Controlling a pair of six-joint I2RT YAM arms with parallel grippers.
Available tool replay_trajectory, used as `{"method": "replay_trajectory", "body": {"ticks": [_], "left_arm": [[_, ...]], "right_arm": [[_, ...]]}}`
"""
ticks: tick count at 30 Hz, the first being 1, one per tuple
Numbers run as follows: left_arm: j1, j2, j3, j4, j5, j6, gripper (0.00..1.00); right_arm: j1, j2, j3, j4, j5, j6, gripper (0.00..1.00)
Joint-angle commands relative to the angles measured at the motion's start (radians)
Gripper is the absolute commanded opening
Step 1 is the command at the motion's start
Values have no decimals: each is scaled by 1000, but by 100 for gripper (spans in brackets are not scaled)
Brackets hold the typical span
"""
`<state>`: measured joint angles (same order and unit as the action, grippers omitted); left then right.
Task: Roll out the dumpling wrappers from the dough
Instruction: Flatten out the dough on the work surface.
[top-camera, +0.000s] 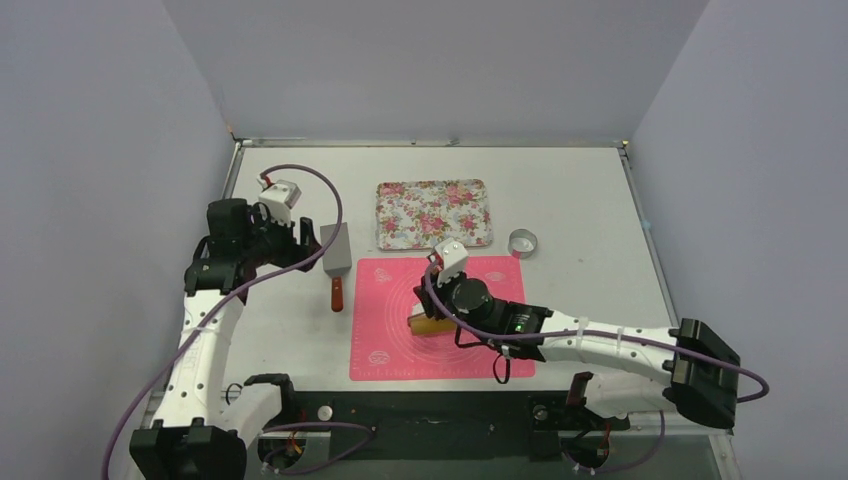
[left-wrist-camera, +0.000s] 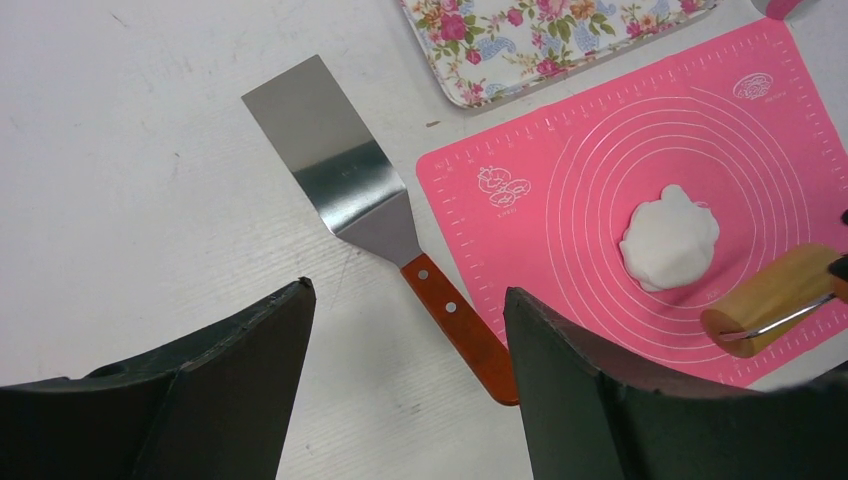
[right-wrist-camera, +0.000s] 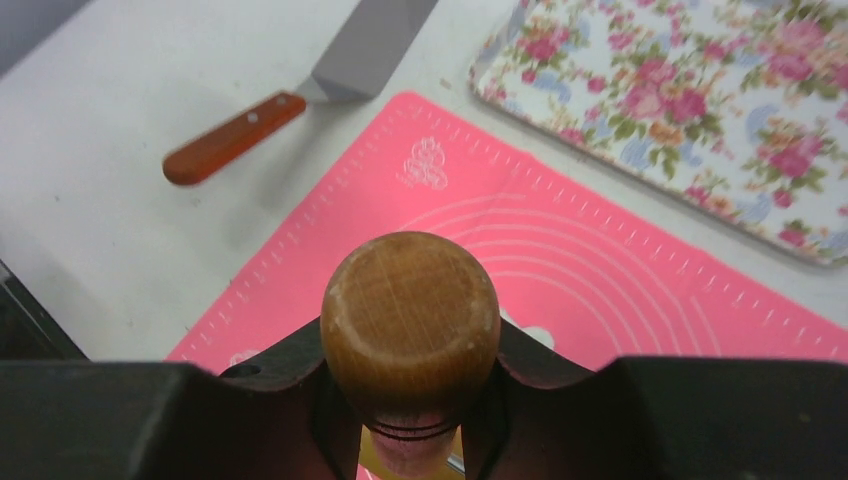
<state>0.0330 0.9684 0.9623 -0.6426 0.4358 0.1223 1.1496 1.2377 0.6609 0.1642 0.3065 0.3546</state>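
Risk: uneven pressure tearing soft white dough lump (left-wrist-camera: 668, 240); right gripper (right-wrist-camera: 410, 400) clamping wooden rolling pin (right-wrist-camera: 410, 315), left gripper (left-wrist-camera: 410, 380) gaping wide.

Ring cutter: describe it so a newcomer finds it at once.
Find the pink mat in the middle, then the floral tray beyond its far edge. The ring cutter sits on the white table beside the tray's right near corner. It is the only small shiny hoop; the spatula, left of the mat, is flat with a wooden handle.
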Motion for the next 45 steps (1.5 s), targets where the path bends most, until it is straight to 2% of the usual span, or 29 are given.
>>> {"method": "replay_trajectory", "body": {"ticks": [1, 8, 19, 33, 45], "left_arm": [[7, 41, 43, 89, 49, 2, 68], [7, 107, 11, 143, 44, 10, 68], [8, 51, -31, 169, 47, 11, 68], [13, 47, -28, 165, 48, 12, 68], [13, 49, -24, 165, 50, 13, 68]], "right_arm": [[-45, -70, 123, 16, 25, -89, 0], [-109, 74, 149, 101, -28, -135, 0], [-119, 275, 99, 136, -65, -142, 0], [-60, 307, -98, 250, -82, 44, 0], [-30, 265, -181, 256, -60, 107, 0]]}}
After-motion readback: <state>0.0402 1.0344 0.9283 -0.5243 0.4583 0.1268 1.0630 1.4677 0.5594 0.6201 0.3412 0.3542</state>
